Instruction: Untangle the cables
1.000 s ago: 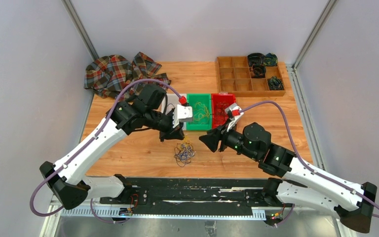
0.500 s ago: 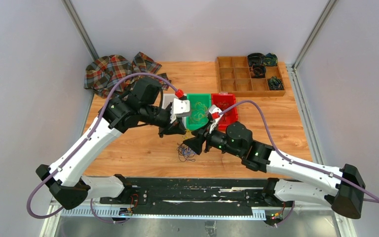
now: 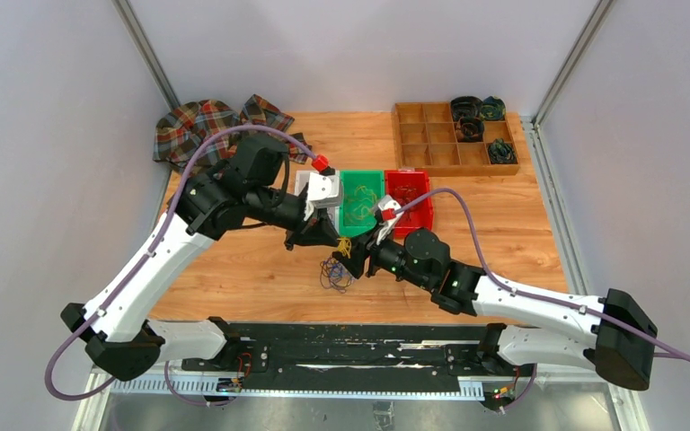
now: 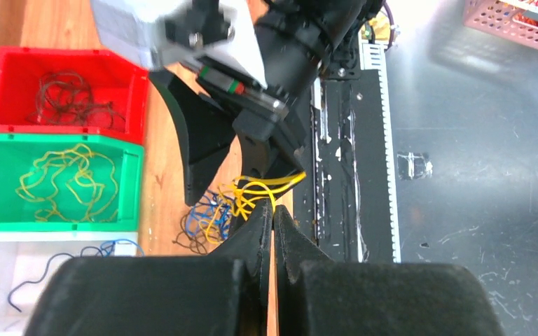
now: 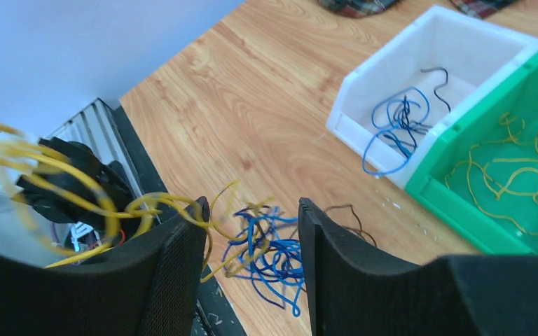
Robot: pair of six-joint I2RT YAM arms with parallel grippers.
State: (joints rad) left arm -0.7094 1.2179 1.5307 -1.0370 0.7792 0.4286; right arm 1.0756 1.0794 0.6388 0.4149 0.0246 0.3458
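Observation:
The cables form a small blue, yellow and dark tangle (image 3: 332, 275) on the wooden table, between the two grippers. My left gripper (image 4: 273, 207) is shut, with a yellow cable (image 4: 256, 190) pinched at its tips and pulled up out of the tangle (image 4: 203, 222). My right gripper (image 5: 252, 210) is part open, high above the blue loops of the tangle (image 5: 277, 248). Yellow loops (image 5: 84, 196) drape over its left finger (image 5: 182, 259). In the top view the left gripper (image 3: 329, 239) and the right gripper (image 3: 352, 255) almost touch.
Behind the tangle stand a white bin (image 3: 306, 182) with a blue cable, a green bin (image 3: 376, 176) with yellow cables and a red bin (image 3: 424, 215) with dark ones. A plaid cloth (image 3: 211, 130) lies back left, a wooden compartment tray (image 3: 440, 144) back right. A black rail (image 3: 341, 346) runs along the near edge.
My right arm has swung left and brought its gripper over the tangle, next to the left gripper. The left gripper has stayed shut and risen with the yellow cable.

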